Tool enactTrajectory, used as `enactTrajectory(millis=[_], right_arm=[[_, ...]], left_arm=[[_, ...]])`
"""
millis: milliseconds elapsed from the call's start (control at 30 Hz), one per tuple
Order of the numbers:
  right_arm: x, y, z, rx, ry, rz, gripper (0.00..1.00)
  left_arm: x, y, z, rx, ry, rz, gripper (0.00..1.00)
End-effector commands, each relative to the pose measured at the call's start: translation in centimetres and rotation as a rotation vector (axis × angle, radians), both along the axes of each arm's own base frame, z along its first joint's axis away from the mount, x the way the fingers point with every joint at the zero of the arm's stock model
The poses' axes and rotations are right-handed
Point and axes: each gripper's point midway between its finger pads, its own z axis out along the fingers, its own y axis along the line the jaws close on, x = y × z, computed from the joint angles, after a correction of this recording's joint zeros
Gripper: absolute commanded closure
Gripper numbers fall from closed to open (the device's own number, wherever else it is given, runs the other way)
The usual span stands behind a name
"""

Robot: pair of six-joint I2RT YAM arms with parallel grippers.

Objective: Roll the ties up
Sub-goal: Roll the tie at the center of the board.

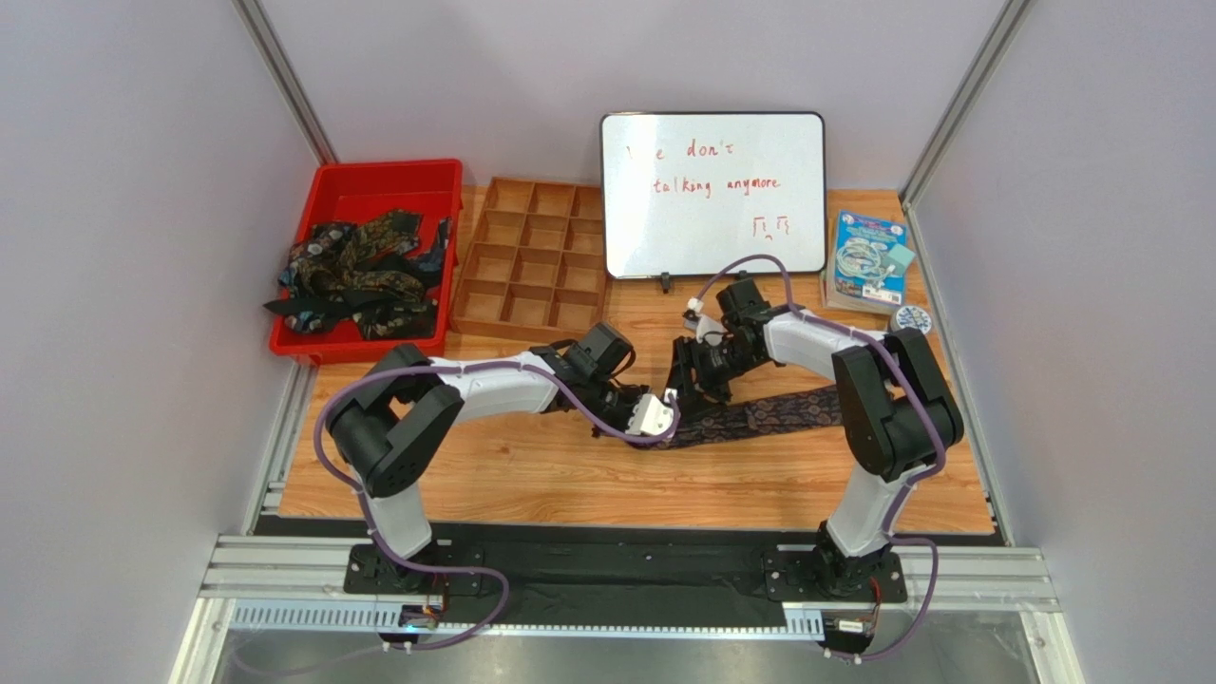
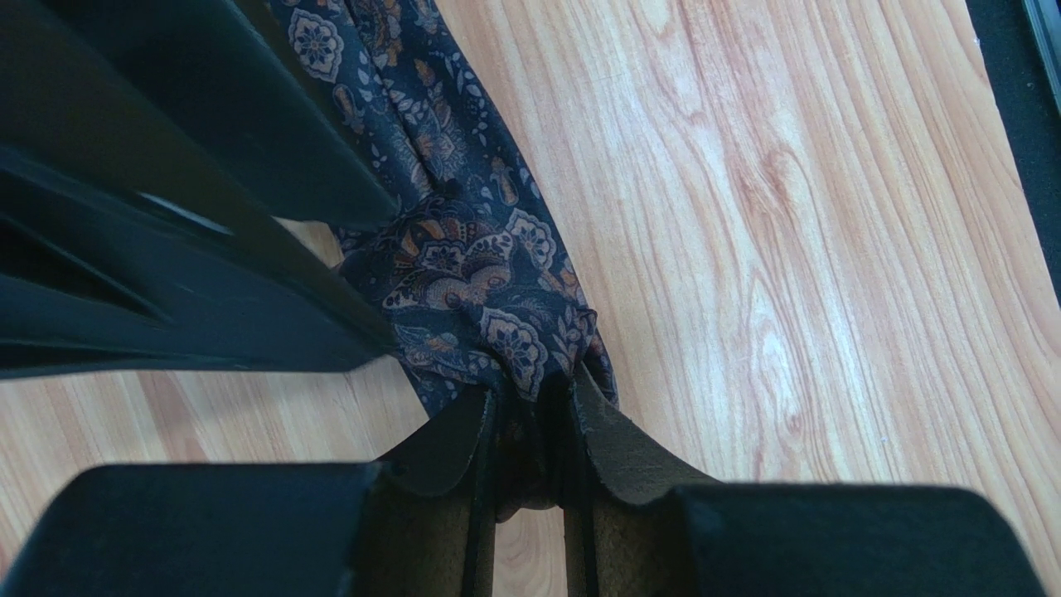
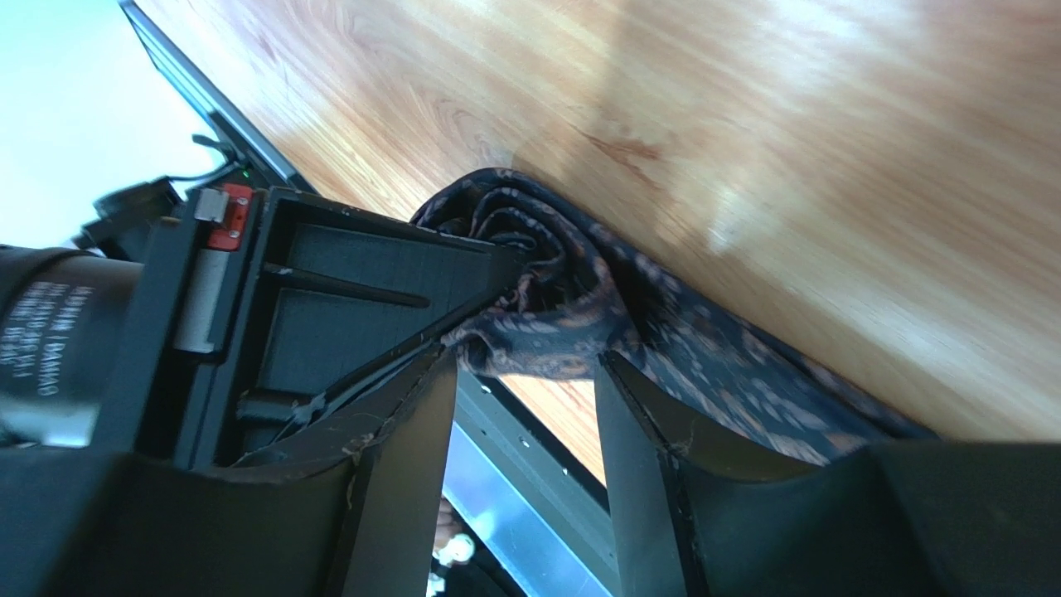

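Note:
One tie [image 1: 778, 413], dark with a paisley print, lies across the wooden table between the arms. Its left end is wound into a small roll [image 3: 529, 236]. My left gripper [image 2: 529, 404] is shut on bunched fabric of that tie [image 2: 473, 274] at the roll. My right gripper [image 3: 523, 373] stands open just short of the roll, with the tie's fabric, the table and its edge showing between its fingers. In the top view both grippers meet at the tie's left end, left gripper [image 1: 674, 413] and right gripper [image 1: 695, 392]. More ties [image 1: 357, 271] lie piled in a red bin.
The red bin [image 1: 374, 177] stands at the back left, beside a wooden divided tray [image 1: 535, 257]. A whiteboard [image 1: 714, 193] leans at the back, with a blue box [image 1: 868, 261] to its right. The right gripper's finger [image 2: 187, 249] fills the left wrist view's upper left.

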Motion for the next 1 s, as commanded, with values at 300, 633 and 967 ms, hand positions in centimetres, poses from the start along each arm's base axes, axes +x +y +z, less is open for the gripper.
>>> enactTrajectory(millis=[300,633,967], right_arm=[[-2.2,0.0,-2.6,-0.039,0.027,0.028,0.84],[-1.4,-1.3,-6.0,-0.199,0.103,-0.004,0.91],[-1.7,-1.9,-7.4,-0.255,0.161,0.001,0.94]], left_arm=[[-0.7,1.1,-1.9,0.057,0.116,0.024,0.87],[0.7,1.2,-0.5,0.073,0.113,0.158,0.56],[1.4,1.6,1.4,0.039,0.093,0.280,0.36]])
